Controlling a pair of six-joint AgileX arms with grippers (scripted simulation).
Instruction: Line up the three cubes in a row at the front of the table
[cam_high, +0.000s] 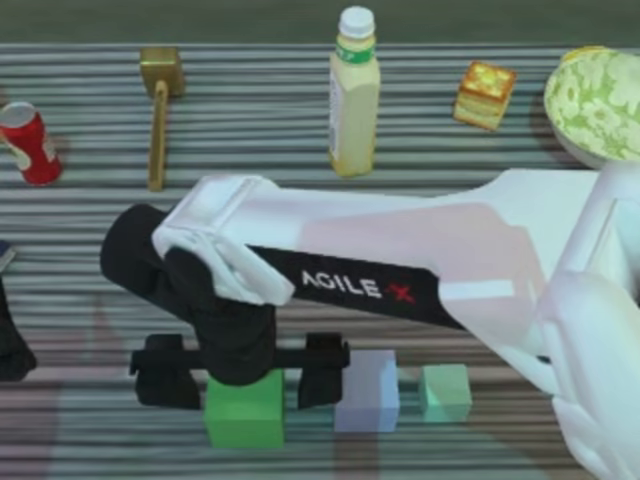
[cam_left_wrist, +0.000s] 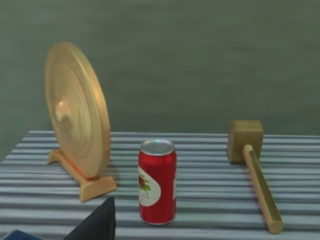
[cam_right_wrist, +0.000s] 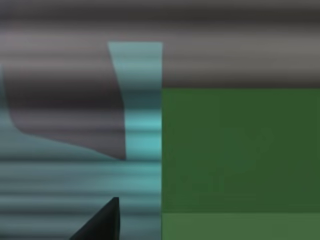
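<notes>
1. While the right gripper (cam_high: 240, 375) hangs low over the bright green cube (cam_high: 244, 410), its two black fingers stand spread wide to either side, one beyond the cube's left edge and one (cam_high: 322, 370) beyond its right, clamping nothing.
2. That cube sits at the front of the table (cam_high: 90, 200), directly below and between those fingers, so any next grab or release turns on a straight up-and-down line; the right arm is plainly the nearer one.
3. Just right of the green cube comes the lavender cube (cam_high: 367, 392), close by with the right finger over the gap between them.
4. Right again, a little apart, sits the small mint cube (cam_high: 445, 392). By my reckoning the three already read as a row along the front.
5. Far left of the green cube, the left gripper (cam_high: 12, 345) is parked at the table edge; whether its fingers are parted I cannot tell.
6. Well behind the green cube lie the hammer (cam_high: 158, 110), the red can (cam_high: 30, 142), the bottle (cam_high: 354, 95), the piece of toasted bread and the bowl (cam_high: 597, 105).
</notes>
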